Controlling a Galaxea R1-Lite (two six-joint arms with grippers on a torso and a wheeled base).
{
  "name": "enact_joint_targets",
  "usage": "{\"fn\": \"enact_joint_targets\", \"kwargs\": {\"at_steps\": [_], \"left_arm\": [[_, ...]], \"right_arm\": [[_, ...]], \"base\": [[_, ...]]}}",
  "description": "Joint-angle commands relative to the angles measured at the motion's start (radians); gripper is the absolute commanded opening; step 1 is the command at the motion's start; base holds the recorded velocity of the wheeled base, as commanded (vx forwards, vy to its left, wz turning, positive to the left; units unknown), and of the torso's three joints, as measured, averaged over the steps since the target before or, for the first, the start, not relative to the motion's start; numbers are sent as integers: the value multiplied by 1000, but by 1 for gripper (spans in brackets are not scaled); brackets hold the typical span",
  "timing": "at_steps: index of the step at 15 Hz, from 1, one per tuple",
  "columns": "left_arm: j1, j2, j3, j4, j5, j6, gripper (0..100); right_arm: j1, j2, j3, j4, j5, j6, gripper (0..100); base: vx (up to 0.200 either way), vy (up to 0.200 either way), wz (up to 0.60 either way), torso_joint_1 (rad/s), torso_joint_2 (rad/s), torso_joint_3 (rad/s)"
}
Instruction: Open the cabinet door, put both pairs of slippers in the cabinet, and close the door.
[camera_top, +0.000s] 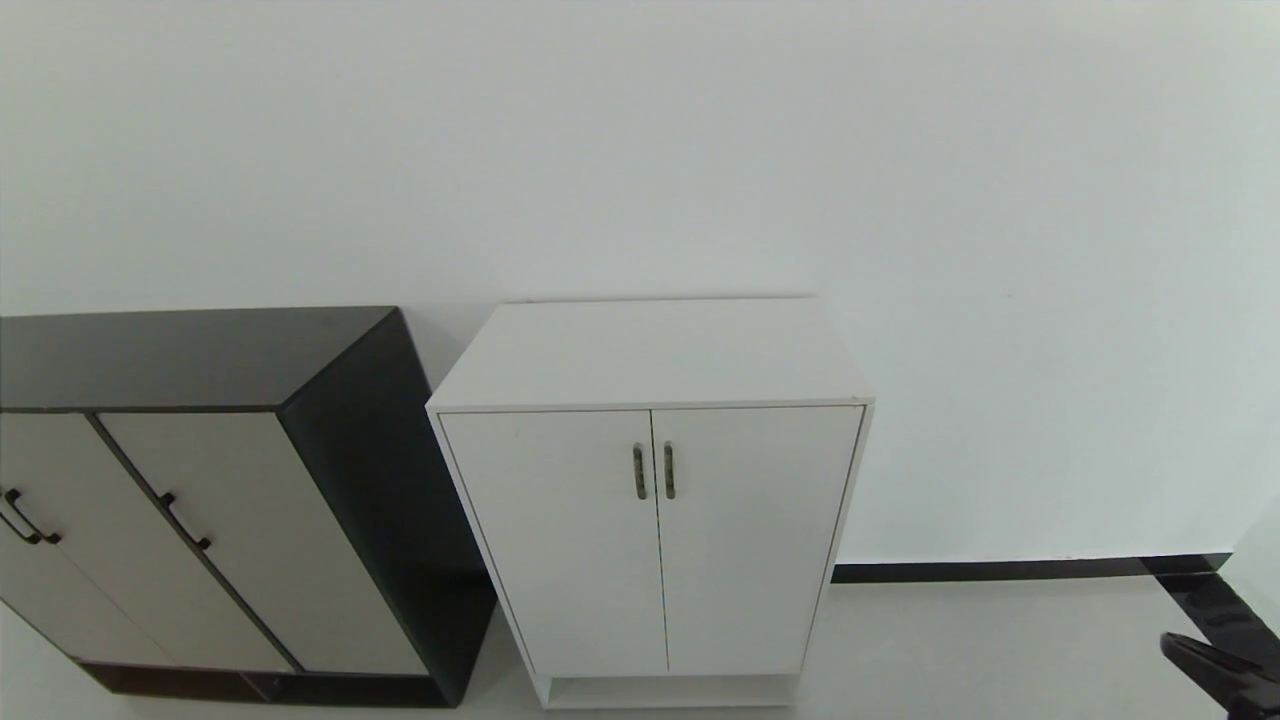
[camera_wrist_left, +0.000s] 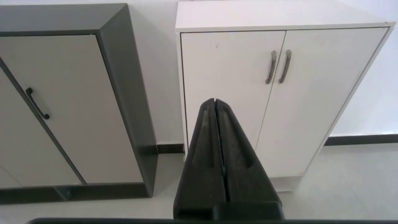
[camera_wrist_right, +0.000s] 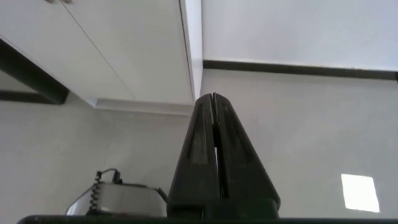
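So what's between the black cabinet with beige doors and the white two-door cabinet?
Nothing stands there: a narrow bare gap, with white wall and dark skirting behind, seen in the left wrist view.

Two cabinets stand side by side on the floor (camera_top: 950, 650), backs to the wall (camera_top: 640, 150). The two-door cabinet (camera_top: 560, 540) is at centre. The neighbouring cabinet (camera_top: 200, 520) is on its left, with a narrow gap between them. The handles (camera_top: 640, 470) sit next to each other where the two doors meet, in the upper half. A baseboard (camera_top: 1000, 571) runs along the foot of the wall to the right. The left tool (camera_wrist_left: 215, 102) is before the left door, apart from it. The right tool (camera_wrist_right: 214, 98) is low over the floor, right of the two-door cabinet.
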Motion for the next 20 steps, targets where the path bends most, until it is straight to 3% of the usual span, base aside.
{"fn": "enact_joint_targets", "kwargs": {"at_steps": [1,3,4,12,14,17,20], "left_arm": [[0,1,0,0,-1,0,0],[-1,1,0,0,-3,3,0],[0,1,0,2,-3,3,0],[0,0,0,0,-3,1,0],[0,0,0,0,-3,1,0],[0,1,0,0,-3,1,0],[0,0,0,0,-3,1,0]], "right_arm": [[-22,-433,-107,436,5,-2,0],[-16,-587,-152,636,16,-2,0],[-16,-646,-144,651,17,-2,0],[-17,-768,39,576,103,-80,0],[-73,-769,37,576,102,-83,0],[-235,-780,39,576,102,-84,0],[-251,-884,37,576,103,-103,0]], "base": [[0,0,0,0,0,0],[0,0,0,0,0,0],[0,0,0,0,0,0],[0,0,0,0,0,0],[0,0,0,0,0,0],[0,0,0,0,0,0],[0,0,0,0,0,0]]}}
